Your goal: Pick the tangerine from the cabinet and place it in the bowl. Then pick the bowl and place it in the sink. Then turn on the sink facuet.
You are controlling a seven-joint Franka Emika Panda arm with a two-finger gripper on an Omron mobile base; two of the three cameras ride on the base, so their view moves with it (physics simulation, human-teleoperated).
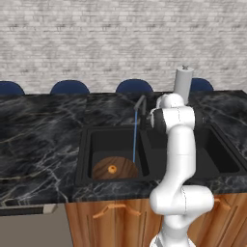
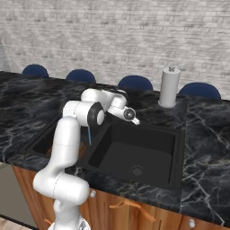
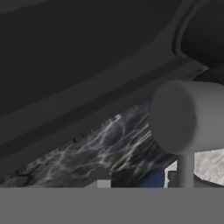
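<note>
The dark wooden bowl (image 1: 120, 169) lies in the left basin of the black sink (image 1: 87, 144), and the small orange tangerine (image 1: 112, 169) rests inside it. A thin blue stream of water (image 1: 134, 137) falls from the spout of the grey sink facuet (image 1: 141, 102) into that basin. My gripper (image 2: 134, 120) hangs over the back rim of the sink, right beside the faucet. In the hand view a thick grey part of the faucet (image 3: 188, 116) looms close at the right. There the gripper (image 3: 138, 180) is open, and marble counter shows between its fingertips. A cabinet is in view.
A white paper-towel roll (image 1: 183, 84) stands on the black marble counter (image 1: 38, 140) behind the right basin (image 2: 134, 152). Blue stool backs (image 1: 134, 87) line the far side before a brick wall. Wooden drawers (image 1: 116, 217) sit below the counter's front edge.
</note>
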